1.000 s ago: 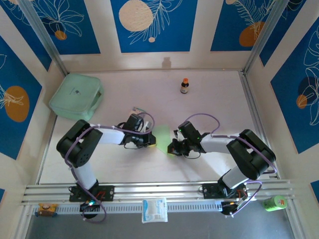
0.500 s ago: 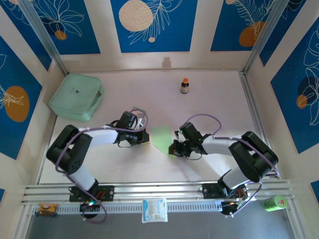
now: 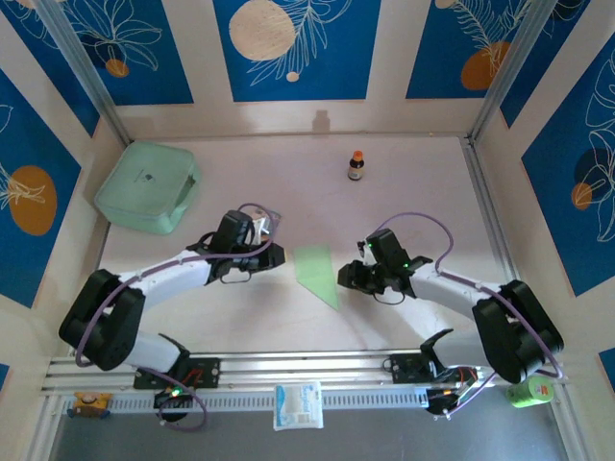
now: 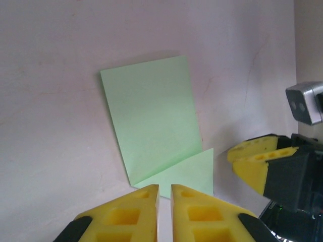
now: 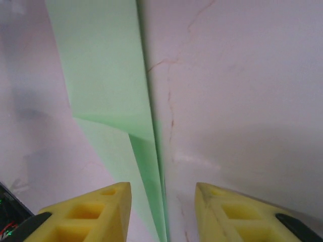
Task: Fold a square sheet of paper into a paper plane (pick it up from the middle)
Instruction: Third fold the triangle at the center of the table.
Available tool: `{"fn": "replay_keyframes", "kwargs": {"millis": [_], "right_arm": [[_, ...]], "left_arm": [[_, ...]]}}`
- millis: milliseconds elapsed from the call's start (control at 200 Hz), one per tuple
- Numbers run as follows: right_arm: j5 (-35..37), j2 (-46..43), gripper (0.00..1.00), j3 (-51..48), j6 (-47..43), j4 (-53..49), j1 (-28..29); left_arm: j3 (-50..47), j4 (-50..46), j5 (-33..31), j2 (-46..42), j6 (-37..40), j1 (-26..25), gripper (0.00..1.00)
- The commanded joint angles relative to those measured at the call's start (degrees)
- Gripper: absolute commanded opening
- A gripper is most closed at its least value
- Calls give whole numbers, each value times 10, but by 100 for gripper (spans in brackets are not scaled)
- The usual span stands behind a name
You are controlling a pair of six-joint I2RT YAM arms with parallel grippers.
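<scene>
Green paper (image 3: 312, 267) (image 4: 151, 136) (image 5: 106, 65): a partly folded sheet lying flat on the tabletop (image 3: 413, 202), between the two end effectors and held by neither.
Long axis: runs from the far side toward the arms, broad at the far end and narrowing to a point at the near end, leaning right.
Left end effector (image 3: 281, 257) (image 4: 164, 187): just left of the broad end, fingers almost together with a thin slit between them, holding nothing.
Right end effector (image 3: 344, 279) (image 5: 162, 187): just right of the narrowing part, fingers spread, the paper's long folded edge passing beneath the gap.
Nearer arm: likely the right, though both sit close.
</scene>
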Motion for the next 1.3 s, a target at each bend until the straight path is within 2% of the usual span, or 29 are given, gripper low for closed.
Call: {"fn": "replay_keyframes", "kwargs": {"millis": [0, 235, 425, 505, 580, 755, 950, 1075, 1295], "right_arm": [[-49, 32, 41, 30, -16, 4, -2], [-80, 96, 40, 68, -17, 37, 6], [-77, 132, 33, 92, -35, 17, 6], [-77, 130, 22, 91, -37, 15, 6], [-81, 126, 15, 89, -40, 15, 5], [-84, 111, 7, 76, -42, 17, 3], [-100, 86, 6, 65, -44, 26, -1], [-113, 66, 6, 51, -41, 44, -6], [-137, 53, 5, 36, -37, 65, -20]], "left_arm": [[-15, 8, -36, -29, 3, 4, 18], [-19, -1, -48, -49, 14, 5, 25], [-23, 7, -49, -48, 5, 5, 29], [-21, 9, -47, -42, -1, 5, 29], [-20, 15, -41, -32, -8, 6, 29], [-5, 28, -1, 4, -18, 5, 30], [11, 63, 55, 54, -39, 5, 34], [23, 95, 87, 96, -66, 5, 40], [40, 126, 101, 148, -99, 4, 43]]}}
